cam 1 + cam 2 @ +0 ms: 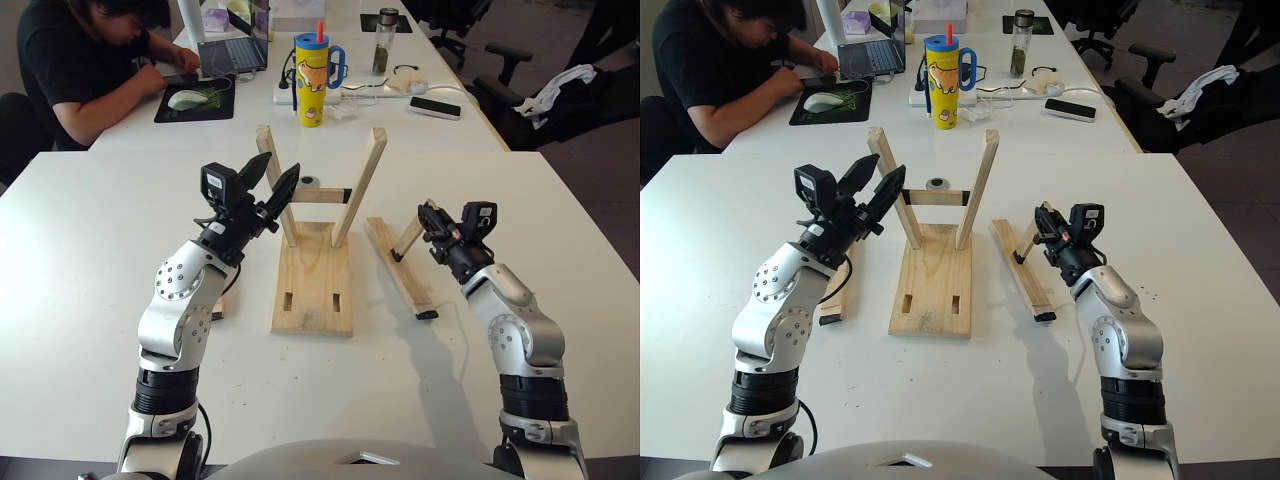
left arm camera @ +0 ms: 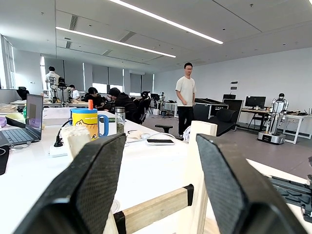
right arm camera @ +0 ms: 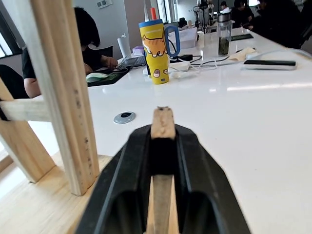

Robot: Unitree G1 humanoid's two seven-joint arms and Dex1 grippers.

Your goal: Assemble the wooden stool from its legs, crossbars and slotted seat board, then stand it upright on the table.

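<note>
Partly built stool on the white table (image 1: pixel 80 260): one gripper clamped, the other spread.
Right gripper (image 1: pixel 430 222) is closed on a short pale wooden crossbar (image 1: pixel 406 243) (it meets a long pale wooden leg (image 1: pixel 400 272) lying flat, just right of the board). Left gripper (image 1: pixel 268 188) hangs with fingers wide apart, near the left upright of a pale two-leg wooden frame (image 1: pixel 318 195) standing on the slotted wooden seat board (image 1: pixel 312 290), which lies flat mid-table.
</note>
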